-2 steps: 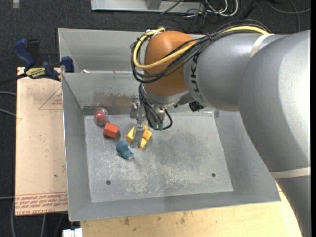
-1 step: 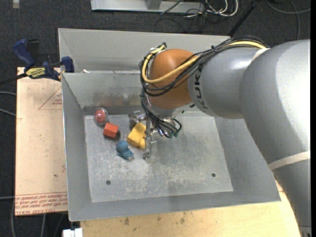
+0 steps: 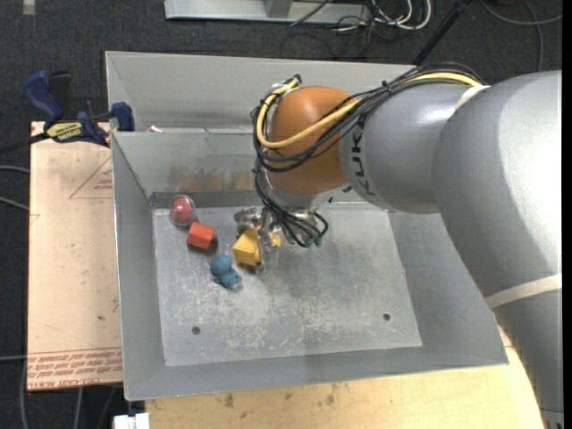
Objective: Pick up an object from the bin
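Left-back part of the bin (image 3: 134, 239) floor: yellow block (image 3: 247, 252), tilted, the landmark for every line below.
Pincer (image 3: 261, 232): low over the yellow block's upper right side, at or close to contact; released or clenched, cannot tell.
Orange-red cube (image 3: 201, 236): left of the yellow block and slightly farther back, apart from it.
Pink ball (image 3: 182, 208): farther left and back from the yellow block, beyond the cube, near the foot of the back wall.
Blue lumpy piece (image 3: 226, 272): just beside the yellow block, to its front left; touching or not, cannot tell.
Open room: bare scuffed floor right of and in front of the yellow block, out to the front and right walls.
Edges: back wall close behind the yellow block; left wall past the cube and ball.
Orange cover (image 3: 308, 141): behind and above the yellow block, on the wrist, looped by yellow and black cables (image 3: 264, 128).
Writing: letters "KU" on the grey arm (image 3: 465, 168), up and right of the yellow block; further letters not readable.
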`<state>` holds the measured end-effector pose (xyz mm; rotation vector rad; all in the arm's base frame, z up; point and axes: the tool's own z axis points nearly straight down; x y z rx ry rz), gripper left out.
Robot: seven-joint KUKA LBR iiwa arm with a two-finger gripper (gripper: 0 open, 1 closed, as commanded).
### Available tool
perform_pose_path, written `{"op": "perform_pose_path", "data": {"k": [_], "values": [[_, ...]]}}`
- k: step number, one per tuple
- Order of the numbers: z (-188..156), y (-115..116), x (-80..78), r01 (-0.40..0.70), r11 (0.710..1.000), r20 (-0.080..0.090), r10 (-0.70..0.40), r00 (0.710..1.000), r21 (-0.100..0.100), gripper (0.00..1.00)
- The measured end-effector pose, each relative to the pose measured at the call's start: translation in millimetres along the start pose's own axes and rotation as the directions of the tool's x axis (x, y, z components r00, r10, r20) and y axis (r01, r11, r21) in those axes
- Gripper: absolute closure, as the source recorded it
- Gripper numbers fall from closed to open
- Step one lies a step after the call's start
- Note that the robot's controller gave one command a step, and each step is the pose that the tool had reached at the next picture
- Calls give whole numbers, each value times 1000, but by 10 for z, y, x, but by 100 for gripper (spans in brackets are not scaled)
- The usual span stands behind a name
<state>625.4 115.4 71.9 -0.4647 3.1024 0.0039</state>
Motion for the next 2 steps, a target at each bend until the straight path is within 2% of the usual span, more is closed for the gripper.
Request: {"op": "perform_pose_path", "data": {"k": [2], "values": [[-2220, 80, 21, 23, 1000, 9, -23, 1000, 3, 100]]}}
